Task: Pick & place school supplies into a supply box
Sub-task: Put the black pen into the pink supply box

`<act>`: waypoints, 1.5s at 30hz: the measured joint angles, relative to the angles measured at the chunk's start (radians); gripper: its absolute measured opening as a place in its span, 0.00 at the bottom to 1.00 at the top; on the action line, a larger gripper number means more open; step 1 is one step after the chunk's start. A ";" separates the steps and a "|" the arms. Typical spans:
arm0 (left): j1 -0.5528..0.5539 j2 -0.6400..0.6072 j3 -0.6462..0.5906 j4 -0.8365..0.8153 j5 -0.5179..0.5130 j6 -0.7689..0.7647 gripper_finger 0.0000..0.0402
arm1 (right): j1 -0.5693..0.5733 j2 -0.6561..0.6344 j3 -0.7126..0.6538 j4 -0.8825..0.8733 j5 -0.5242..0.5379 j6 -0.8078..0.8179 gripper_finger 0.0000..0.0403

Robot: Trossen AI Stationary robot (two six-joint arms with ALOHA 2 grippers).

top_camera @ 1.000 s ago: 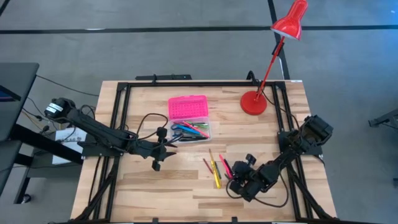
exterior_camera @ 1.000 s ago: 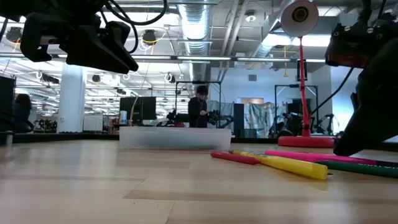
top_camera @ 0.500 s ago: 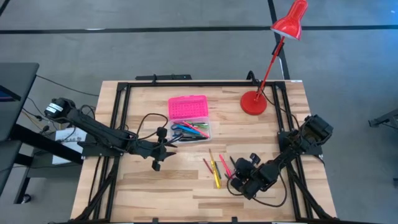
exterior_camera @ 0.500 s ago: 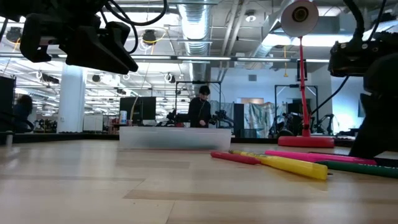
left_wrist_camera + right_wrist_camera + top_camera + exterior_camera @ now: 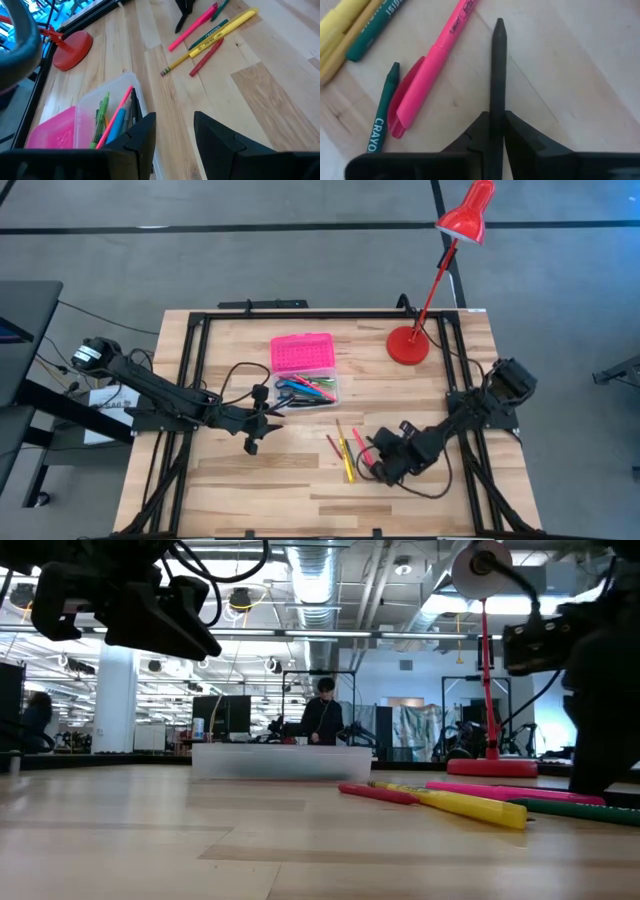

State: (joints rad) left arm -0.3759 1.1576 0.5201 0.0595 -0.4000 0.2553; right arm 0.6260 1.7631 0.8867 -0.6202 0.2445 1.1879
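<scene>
The supply box (image 5: 304, 370) is seen at the upper middle of the table (image 5: 250, 490) in the high view, its pink lid (image 5: 301, 352) folded open toward the top of the frame and its clear base (image 5: 310, 391) holding several pens. In the left wrist view a pink pen and green and blue ones are seen inside the base. A loose cluster of supplies is laid on the wood at the lower middle of the high view: a yellow marker (image 5: 347, 459), a red crayon (image 5: 333, 445) and a pink highlighter (image 5: 360, 446). In the right wrist view a green crayon (image 5: 382, 113) is seen lying just beside the pink highlighter.

The right gripper (image 5: 385, 465) is placed just right of this cluster; its fingers (image 5: 498, 75) are closing on a dark, pointed pen seen between them, beside the highlighter. The left gripper (image 5: 255, 425) is held below and left of the box, its jaws apart and empty. A red lamp (image 5: 408, 345) is stood at the upper right.
</scene>
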 joint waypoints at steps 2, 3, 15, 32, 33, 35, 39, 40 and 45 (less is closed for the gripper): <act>0.000 0.000 0.000 -0.001 0.000 -0.003 0.32 | -0.032 -0.018 -0.002 0.001 -0.049 -0.034 0.10; 0.000 0.000 0.000 -0.001 0.000 -0.003 0.32 | -0.045 -0.028 -0.004 0.002 -0.066 -0.049 0.09; 0.000 0.000 0.000 -0.049 0.001 -0.042 0.32 | -0.174 -0.058 -0.007 -0.004 -0.245 -0.217 0.08; -0.002 0.000 0.000 -0.074 -0.003 -0.077 0.32 | -0.175 -0.057 -0.007 -0.003 -0.184 -0.358 0.04; -0.005 0.000 0.000 -0.074 -0.022 -0.077 0.32 | -0.175 -0.057 -0.007 -0.004 -0.177 -0.359 0.03; -0.016 0.000 0.000 -0.078 -0.076 -0.077 0.32 | -0.175 -0.058 -0.005 -0.004 -0.170 -0.377 0.03; -0.046 0.000 0.000 -0.083 -0.197 -0.077 0.32 | -0.175 -0.054 0.022 -0.022 -0.139 -0.422 0.04; -0.054 0.000 0.000 -0.086 -0.230 -0.077 0.32 | -0.175 -0.051 0.033 -0.034 -0.102 -0.437 0.04; -0.098 0.000 0.000 -0.094 -0.408 -0.077 0.32 | -0.187 -0.053 0.105 -0.107 -0.013 -0.490 0.03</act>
State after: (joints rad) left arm -0.4741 1.1576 0.5205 -0.0346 -0.8084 0.1780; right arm 0.4387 1.7103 0.9914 -0.7270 0.2319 0.6979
